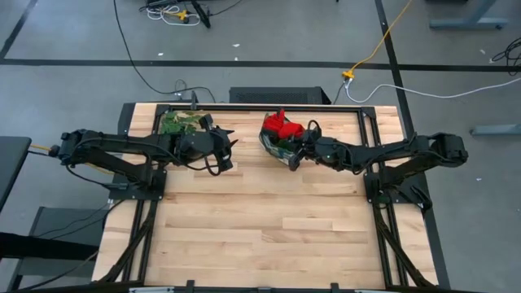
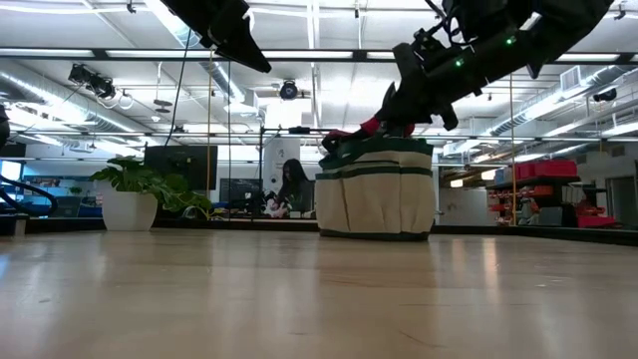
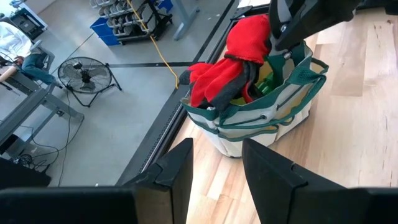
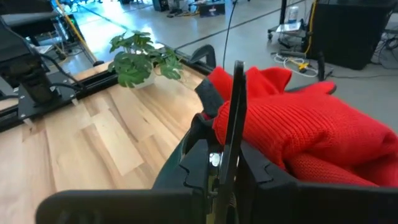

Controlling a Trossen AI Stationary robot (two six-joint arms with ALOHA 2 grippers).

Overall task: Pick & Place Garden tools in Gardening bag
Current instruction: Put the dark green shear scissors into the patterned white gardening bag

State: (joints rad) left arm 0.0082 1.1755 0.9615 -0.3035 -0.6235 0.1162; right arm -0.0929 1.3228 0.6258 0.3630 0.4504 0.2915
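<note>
Red gloves (image 1: 280,126) heap out of the bag (image 1: 277,143), which stands at the far side of the counter (image 1: 260,228), right of centre. Something green shows inside the bag under the gloves in the left wrist view, probably the spray bottle; not certain.

Progress, as a judgement: late stage. No tool lies loose on the bare wood in the high view. Gloves are in the bag. Rake and shears are not visible anywhere; likely down inside the bag, hidden by the gloves.

Right gripper (image 1: 295,155) sits at the bag's near-right rim, reaching into it. Its own wrist view shows the fingers drawn together on a thin dark upright piece just beside the gloves. Whether that is a tool handle or a bag strap cannot be told.

Left gripper (image 1: 229,145) hovers left of the bag, well clear of it, fingers spread and holding nothing.

Potted plant (image 1: 177,122) rests at the far-left edge, beside the left arm.

Bag interior mostly blocked from every view.
</note>
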